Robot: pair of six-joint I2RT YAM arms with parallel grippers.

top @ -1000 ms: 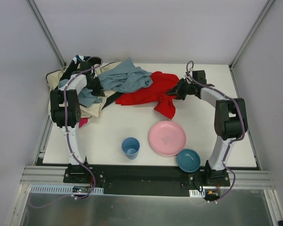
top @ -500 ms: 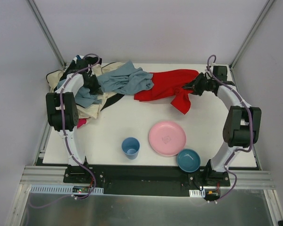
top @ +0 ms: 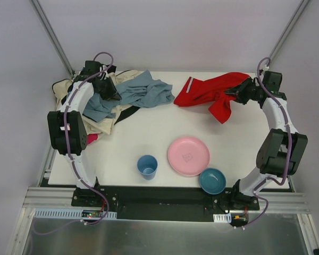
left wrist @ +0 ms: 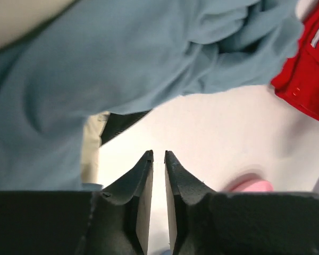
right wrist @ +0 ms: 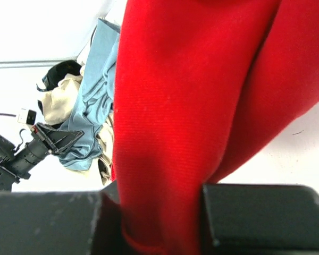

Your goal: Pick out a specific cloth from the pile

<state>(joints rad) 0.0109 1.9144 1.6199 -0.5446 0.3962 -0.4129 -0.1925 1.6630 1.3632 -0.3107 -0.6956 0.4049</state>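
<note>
cloth (top: 207, 91) has come clear of the pile (top: 138, 93), trailing leftward from the right gripper (top: 239, 94), which is clamped on its bunched end to drag it free. left gripper (left wrist: 159, 155), over the pile, jaws barely parted, grips nothing.

In the right wrist view the cloth (right wrist: 191, 106) fills most of the picture, is cut off at the top edge and hides the fingers of the right gripper (top: 237, 93). In the left wrist view the grey-blue garment (left wrist: 95, 58) runs out at the top and left edges, and the pink plate (left wrist: 250, 185) is only a blurred sliver behind the left gripper (left wrist: 159, 154). From above, the magenta cloth (top: 93, 138) is mostly hidden.
</note>
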